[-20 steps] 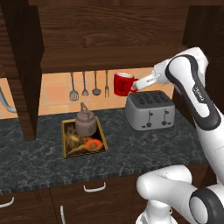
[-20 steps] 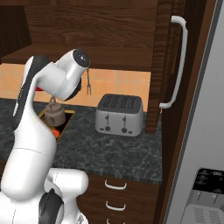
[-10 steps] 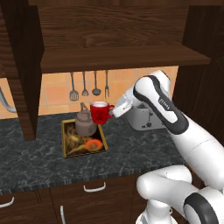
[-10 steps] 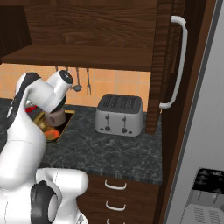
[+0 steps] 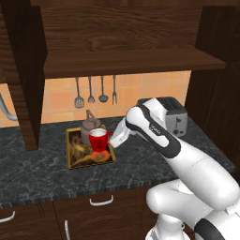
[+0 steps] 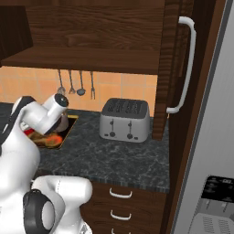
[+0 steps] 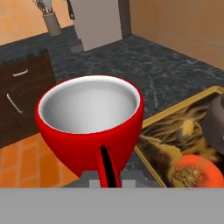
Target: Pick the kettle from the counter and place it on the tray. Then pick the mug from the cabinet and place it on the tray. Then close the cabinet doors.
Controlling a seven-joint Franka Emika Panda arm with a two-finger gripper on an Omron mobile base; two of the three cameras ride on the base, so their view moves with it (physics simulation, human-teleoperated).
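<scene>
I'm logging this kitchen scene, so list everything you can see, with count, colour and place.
mug: one, red with white inside, held by its handle over the tray.
kettle: one, brownish-grey, on the tray's back part, beside the mug.
tray: one, gold rim, on the counter left of the toaster.
counter: one, dark marbled stone.
toaster: one, silver, on the counter.
hanging utensils: four, dark, on the orange tiled wall.
cabinet: one, dark brown, open above the counter.
cabinet doors: two, brown with white handles, open at left and right.
gripper: one, white, shut on the mug's handle.

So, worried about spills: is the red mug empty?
Empty: the small red mug shows a bare white inside in the hand view.
</scene>
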